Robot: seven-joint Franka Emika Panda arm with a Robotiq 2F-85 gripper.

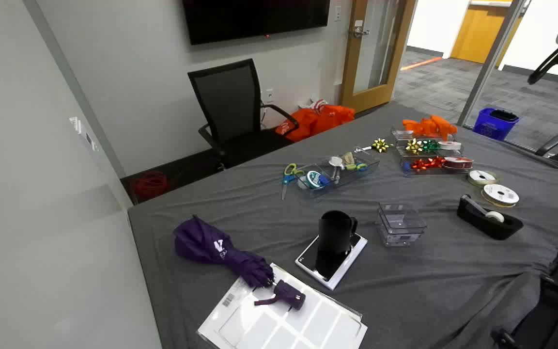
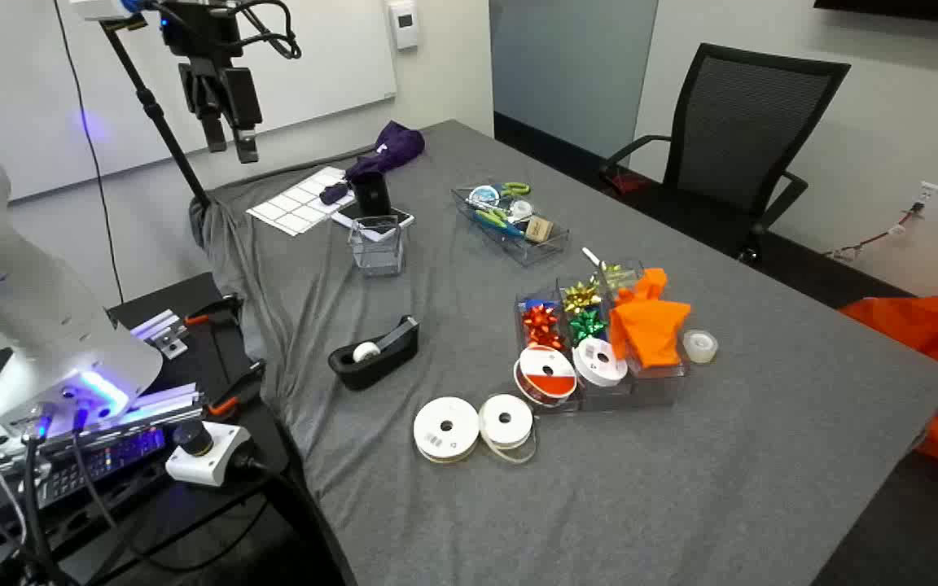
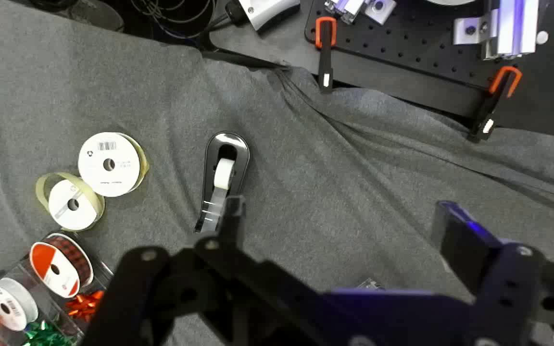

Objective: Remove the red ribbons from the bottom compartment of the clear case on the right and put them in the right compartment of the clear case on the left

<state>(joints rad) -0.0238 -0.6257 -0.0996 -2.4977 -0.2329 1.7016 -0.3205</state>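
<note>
Shiny red bows (image 1: pixel 428 164) lie in the nearest compartment of the clear case (image 2: pixel 655 392) on the right. They also show in an exterior view (image 2: pixel 541 321) and at the lower left of the wrist view (image 3: pixel 84 304). A red-and-white ribbon spool (image 2: pixel 548 381) sits in the same compartment. The clear case (image 2: pixel 528 256) on the left holds scissors, tape and small items; it also shows in an exterior view (image 1: pixel 315 195). My gripper (image 2: pixel 233 150) is open and empty, high above the table near the robot's base, far from both cases. In the wrist view its fingers (image 3: pixel 342 209) stand wide apart.
A black tape dispenser (image 2: pixel 375 354) and two white ribbon spools (image 2: pixel 446 427) lie near the right case. Orange cloth (image 2: pixel 650 321) sticks up from that case. A small clear box (image 2: pixel 377 248), black mug (image 1: pixel 335 230) and purple umbrella (image 1: pixel 206 245) stand further off.
</note>
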